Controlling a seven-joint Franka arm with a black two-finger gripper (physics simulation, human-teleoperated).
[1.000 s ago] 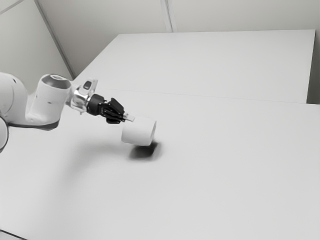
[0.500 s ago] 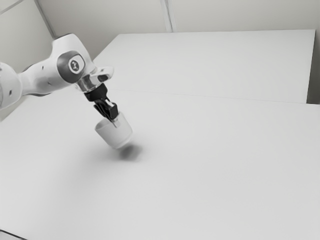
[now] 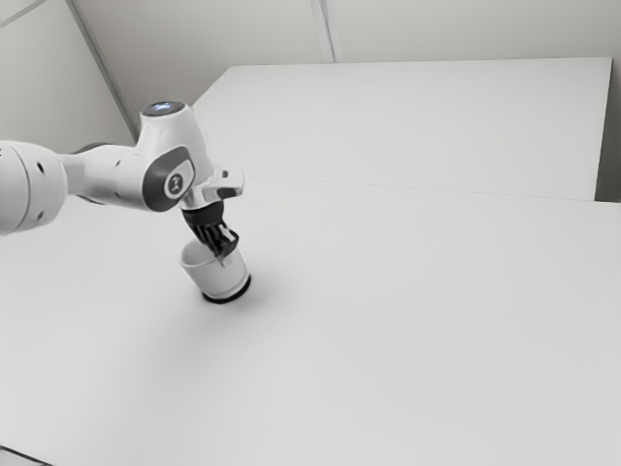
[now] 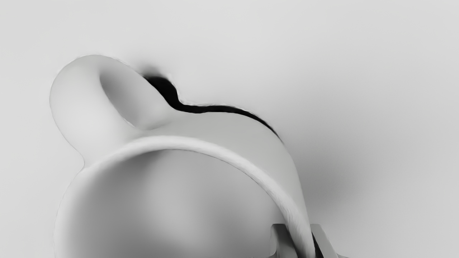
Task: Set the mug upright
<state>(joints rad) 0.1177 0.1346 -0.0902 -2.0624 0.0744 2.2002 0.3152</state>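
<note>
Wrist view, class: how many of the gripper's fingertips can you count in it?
2. One fingertip is inside the mug; the other fingertip is outside, with the mug's wall between them.

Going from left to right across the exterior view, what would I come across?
The arm's thick white section → the mug → the upright strip on the wall → the dark area at the edge.
</note>
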